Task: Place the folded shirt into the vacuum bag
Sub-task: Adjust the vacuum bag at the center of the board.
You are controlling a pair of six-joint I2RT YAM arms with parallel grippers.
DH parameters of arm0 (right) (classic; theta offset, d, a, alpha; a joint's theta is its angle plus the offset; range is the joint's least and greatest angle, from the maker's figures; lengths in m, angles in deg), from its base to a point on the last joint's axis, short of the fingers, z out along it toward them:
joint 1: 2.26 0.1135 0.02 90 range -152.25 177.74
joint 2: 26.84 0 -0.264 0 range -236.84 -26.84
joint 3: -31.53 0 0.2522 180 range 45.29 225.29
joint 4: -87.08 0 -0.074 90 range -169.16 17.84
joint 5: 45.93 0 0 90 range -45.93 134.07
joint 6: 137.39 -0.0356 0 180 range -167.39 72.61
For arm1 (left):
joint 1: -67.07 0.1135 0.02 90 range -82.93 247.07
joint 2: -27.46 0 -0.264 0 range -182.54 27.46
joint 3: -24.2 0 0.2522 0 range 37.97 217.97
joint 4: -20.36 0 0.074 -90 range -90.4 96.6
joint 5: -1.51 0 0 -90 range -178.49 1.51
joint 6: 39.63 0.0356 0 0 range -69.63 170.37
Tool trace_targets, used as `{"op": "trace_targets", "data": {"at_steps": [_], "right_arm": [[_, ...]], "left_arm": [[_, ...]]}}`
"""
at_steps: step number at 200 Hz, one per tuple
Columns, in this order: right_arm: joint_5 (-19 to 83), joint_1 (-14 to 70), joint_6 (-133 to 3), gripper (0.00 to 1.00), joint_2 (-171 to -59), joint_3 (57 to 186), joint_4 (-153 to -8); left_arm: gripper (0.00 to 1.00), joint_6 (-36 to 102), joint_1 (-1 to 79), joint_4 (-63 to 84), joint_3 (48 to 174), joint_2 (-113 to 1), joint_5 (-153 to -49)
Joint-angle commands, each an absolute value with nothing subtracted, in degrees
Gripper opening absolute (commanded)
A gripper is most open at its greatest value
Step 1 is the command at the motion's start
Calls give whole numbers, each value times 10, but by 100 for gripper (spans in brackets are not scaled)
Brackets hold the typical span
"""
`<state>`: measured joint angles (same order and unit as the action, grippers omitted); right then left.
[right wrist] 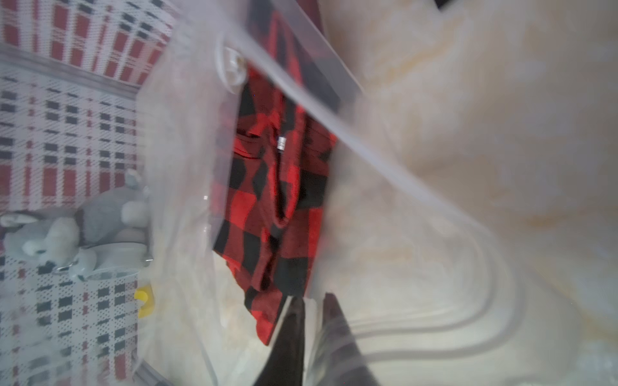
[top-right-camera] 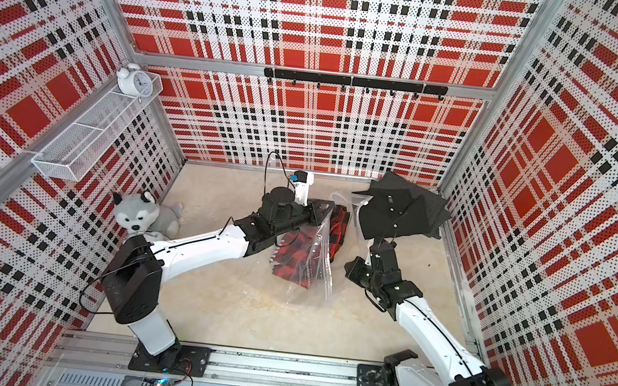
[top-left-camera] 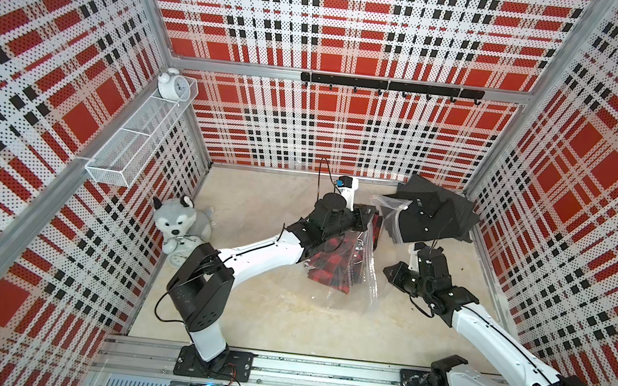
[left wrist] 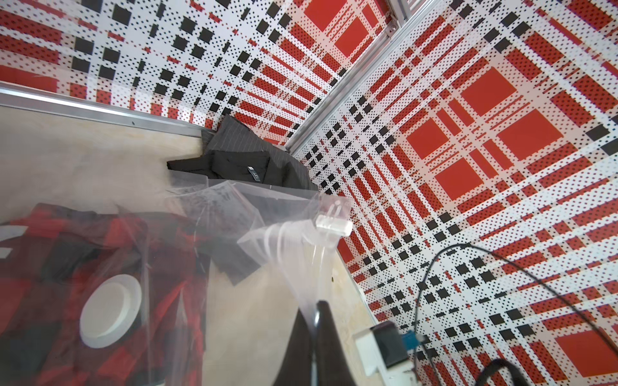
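The vacuum bag (top-left-camera: 366,283) (top-right-camera: 315,282), clear crinkly plastic, lies mid-floor. Inside it is a red-and-black plaid folded shirt (top-left-camera: 330,271) (top-right-camera: 291,267) (right wrist: 267,207). Its round white valve cap (left wrist: 110,310) rests over the plaid cloth. My left gripper (top-left-camera: 370,215) (top-right-camera: 327,208) (left wrist: 316,304) is shut on the bag's rim, near the clear slider clip (left wrist: 332,217). My right gripper (top-left-camera: 420,250) (top-right-camera: 378,245) (right wrist: 312,297) has its jaws closing on bag film at the mouth. More dark folded shirts (top-left-camera: 432,212) (left wrist: 254,160) are piled at the back right corner.
A plush husky (top-left-camera: 177,218) and an alarm clock (top-left-camera: 179,256) sit against the left wall. A white wire basket (top-left-camera: 139,139) with another clock (top-left-camera: 171,83) hangs above them. A black hook rail (top-left-camera: 390,86) crosses the back wall. The right wall stands close to the dark pile.
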<state>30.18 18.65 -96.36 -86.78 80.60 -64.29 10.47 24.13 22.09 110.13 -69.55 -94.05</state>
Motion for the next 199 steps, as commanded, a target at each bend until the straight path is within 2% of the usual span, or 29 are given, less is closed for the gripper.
{"op": "trace_targets", "data": {"at_steps": [1,90,199], "right_arm": [[284,192,-969,10,-860,862,-663],[268,256,-978,5,-937,1078,-628],[234,264,-992,3,-971,1202,-629]], "left_arm": [[0,134,268,217,1126,-655,-947],[0,225,367,84,1250,-639,-980],[0,269,383,7,1413,-647,-971]]}}
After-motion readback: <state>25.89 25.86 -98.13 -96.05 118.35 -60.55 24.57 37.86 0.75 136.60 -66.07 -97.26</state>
